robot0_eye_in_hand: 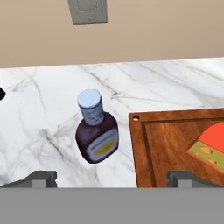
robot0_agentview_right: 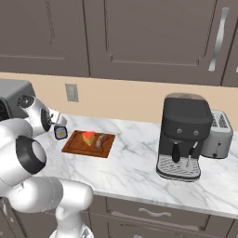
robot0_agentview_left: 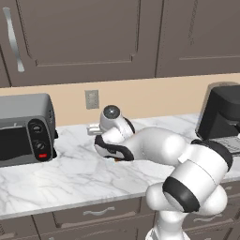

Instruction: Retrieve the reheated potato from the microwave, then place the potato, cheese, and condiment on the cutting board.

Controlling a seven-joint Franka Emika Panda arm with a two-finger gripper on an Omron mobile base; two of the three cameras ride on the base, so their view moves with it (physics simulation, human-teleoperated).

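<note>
In the hand view the two dark fingertips (robot0_eye_in_hand: 41, 177) rise at the bottom edge, set wide apart, so the hand (robot0_eye_in_hand: 114, 178) is released and grasps nothing. Between and just above them stands the condiment (robot0_eye_in_hand: 96, 127), a small bottle of dark brown sauce with a pale bluish cap and a label; it rests on the marbled white worktop (robot0_eye_in_hand: 52, 92), just beside the left edge of the cutting board (robot0_eye_in_hand: 166, 144) but apart from it. The board is reddish-brown wood with a raised rim and a small hole at its far left corner. On it lies the cheese (robot0_eye_in_hand: 210, 146), an orange-yellow wedge with a red rind, cut off by the right edge of the view. A grey wall outlet (robot0_eye_in_hand: 87, 11) sits on the beige wall above.

From the right base view the hand (robot0_agentview_right: 56, 122) hovers low over the condiment (robot0_agentview_right: 61, 133), which stands just left of the cutting board (robot0_agentview_right: 76, 145). The cheese (robot0_agentview_right: 89, 138) sits on the board, with a small brownish thing beside it that is too small to name. Farther right on the worktop (robot0_agentview_right: 135, 162) stand a dark coffee machine (robot0_agentview_right: 184, 135) and a silver toaster (robot0_agentview_right: 218, 132).

In the left base view the bent white arm (robot0_agentview_left: 154, 147) hides the bottle and board; a silver toaster oven (robot0_agentview_left: 26, 129) with round knobs stands at the left.
</note>
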